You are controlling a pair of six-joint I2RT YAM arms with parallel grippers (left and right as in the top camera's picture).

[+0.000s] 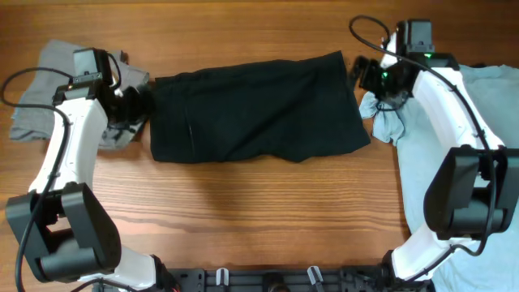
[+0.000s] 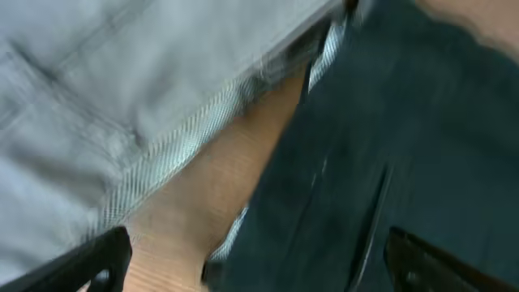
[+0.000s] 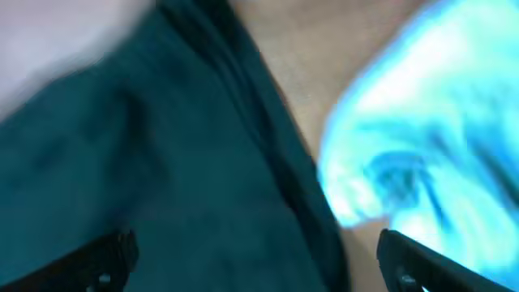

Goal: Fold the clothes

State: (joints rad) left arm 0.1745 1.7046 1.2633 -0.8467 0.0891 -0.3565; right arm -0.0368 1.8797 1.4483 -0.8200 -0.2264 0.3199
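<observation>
Black shorts [image 1: 255, 109] lie flat across the middle of the table, folded to a rough rectangle. My left gripper [image 1: 139, 104] is open over their left edge; the left wrist view shows the black shorts [image 2: 389, 154] beside grey shorts [image 2: 105, 105] with bare wood between. My right gripper [image 1: 362, 75] is open at the shorts' upper right corner; the right wrist view shows the dark shorts [image 3: 162, 178] and the light blue T-shirt [image 3: 430, 146]. Grey shorts [image 1: 49, 89] lie at the far left and the light blue T-shirt [image 1: 454, 138] at the right.
The wooden table [image 1: 259, 219] shows bare wood in front of the shorts and behind them. Both arm bases stand at the front edge.
</observation>
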